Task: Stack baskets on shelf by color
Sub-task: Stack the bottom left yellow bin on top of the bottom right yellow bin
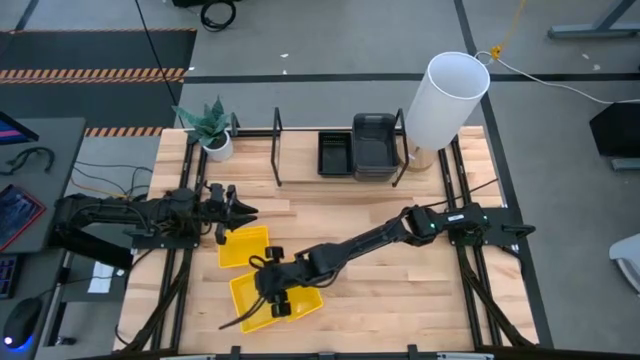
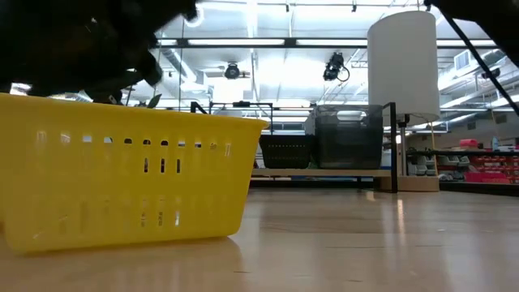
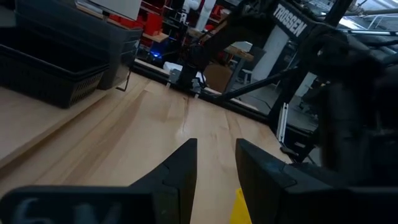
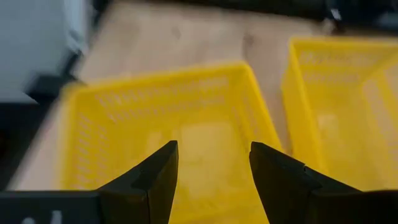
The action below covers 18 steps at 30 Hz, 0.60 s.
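Yellow basket, front (image 2: pixel 122 174): nearest the low camera, filling the left of that frame, resting on the counter (image 1: pixel 400 290). In the high view it sits at lower centre (image 1: pixel 258 300), long axis running left-right with a slight tilt, open side up.

Yellow basket, second (image 1: pixel 243 247): just above-left of the first in the high view, long axis roughly left-right, tilted.

Right tool (image 4: pixel 211 180): above the front yellow basket's opening (image 4: pixel 186 130); whether its fingers are in contact with the basket cannot be told. High view: lower centre (image 1: pixel 275 290).

Left tool (image 3: pixel 214 168): at mid-left of the high view (image 1: pixel 235 210), just above the second yellow basket; fingers narrowly apart, holding nothing.

Shelf (image 1: pixel 300 165): upper centre of the high view, carrying a black basket (image 1: pixel 334 153) and beside it a smoky dark-grey basket (image 1: pixel 374 146), long axes pointing up-down in frame.

Other: white cylinder (image 1: pixel 447 100), potted plant (image 1: pixel 212 128).
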{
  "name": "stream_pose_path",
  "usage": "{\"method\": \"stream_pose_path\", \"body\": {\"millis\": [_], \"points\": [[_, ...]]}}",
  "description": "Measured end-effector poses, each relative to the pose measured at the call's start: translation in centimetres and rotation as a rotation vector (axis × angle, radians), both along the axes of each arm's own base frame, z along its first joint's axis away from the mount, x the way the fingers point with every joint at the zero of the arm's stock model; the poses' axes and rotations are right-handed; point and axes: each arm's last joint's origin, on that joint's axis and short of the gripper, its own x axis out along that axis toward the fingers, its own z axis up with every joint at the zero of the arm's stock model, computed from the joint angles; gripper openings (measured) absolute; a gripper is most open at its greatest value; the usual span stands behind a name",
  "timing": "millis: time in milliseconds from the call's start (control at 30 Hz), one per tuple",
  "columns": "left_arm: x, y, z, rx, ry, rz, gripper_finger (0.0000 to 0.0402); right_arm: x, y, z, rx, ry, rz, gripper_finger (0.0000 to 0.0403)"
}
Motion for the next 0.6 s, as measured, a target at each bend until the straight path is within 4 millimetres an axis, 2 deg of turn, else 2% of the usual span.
{"method": "stream_pose_path", "body": {"millis": [400,467,600], "points": [[0.0,0.0,-0.1,0.0,0.005,0.0,0.0117,-1.6,-1.4,-1.7,-0.138,0.229,-0.079,0.0203],[0.0,0.0,-0.1,0.0,0.005,0.0,0.0117,-1.9,-1.7,-1.5,-0.17,0.263,-0.102,0.0203],[0.0,0.0,0.0,0.0,0.005,0.0,0.0117,-1.7,-2.0,0.2,-0.174,0.235,-0.118,0.0203]]}}
